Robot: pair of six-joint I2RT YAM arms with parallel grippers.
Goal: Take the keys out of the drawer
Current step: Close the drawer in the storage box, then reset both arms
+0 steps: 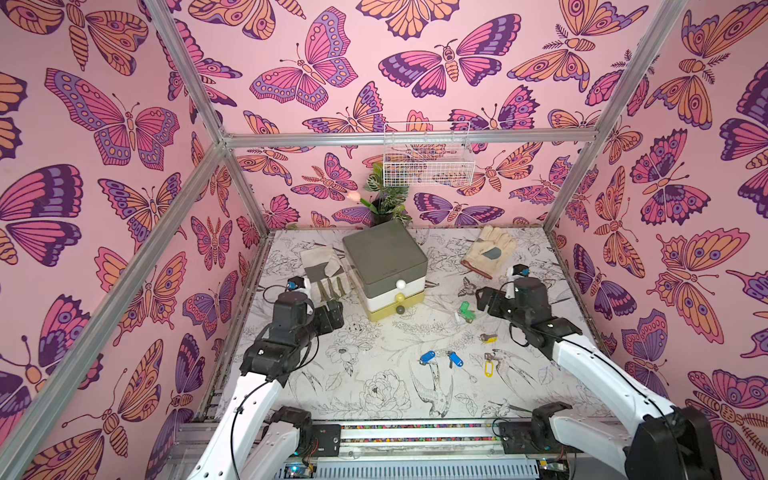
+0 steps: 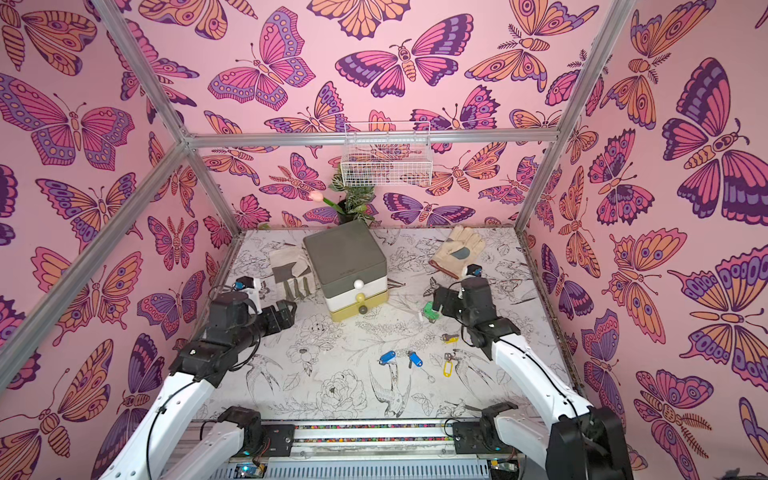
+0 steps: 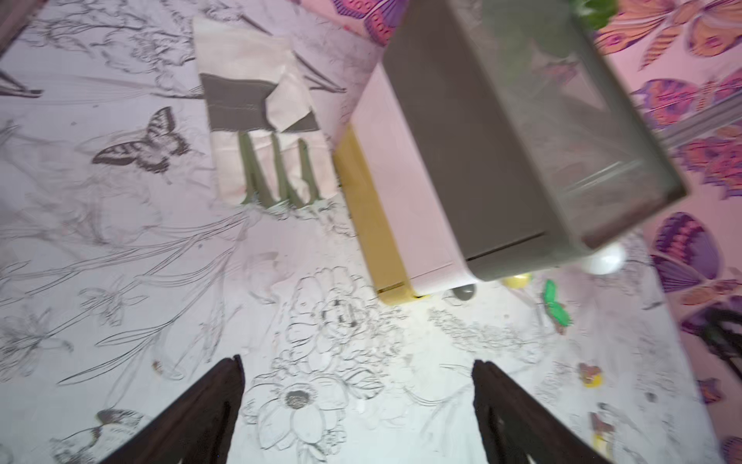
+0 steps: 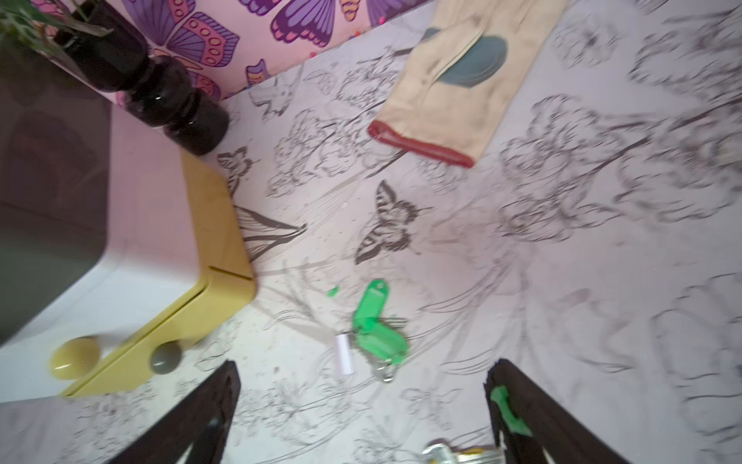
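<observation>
The drawer unit [image 1: 386, 270], grey over white over yellow, stands at mid-back with all its drawers shut. Several keys lie on the table to its right: a green-tagged one [image 1: 466, 311] whose tag hangs open, two blue [image 1: 427, 356] [image 1: 455, 358], and two yellow [image 1: 489, 338] [image 1: 489, 368]. My left gripper [image 1: 334, 313] hovers open and empty left of the unit's front; its wrist view shows bare table between the fingers [image 3: 225, 401]. My right gripper [image 1: 482, 299] is open just beside the green key [image 4: 375, 325]. A green scrap sticks to one of its fingers [image 4: 506, 409].
A work glove [image 1: 322, 266] lies against the unit's left side, another glove [image 1: 490, 249] at the back right. A potted plant [image 1: 384, 195] stands behind the unit. A wire basket [image 1: 428, 162] hangs on the back wall. A small white slip [image 4: 344, 359] lies by the green tag.
</observation>
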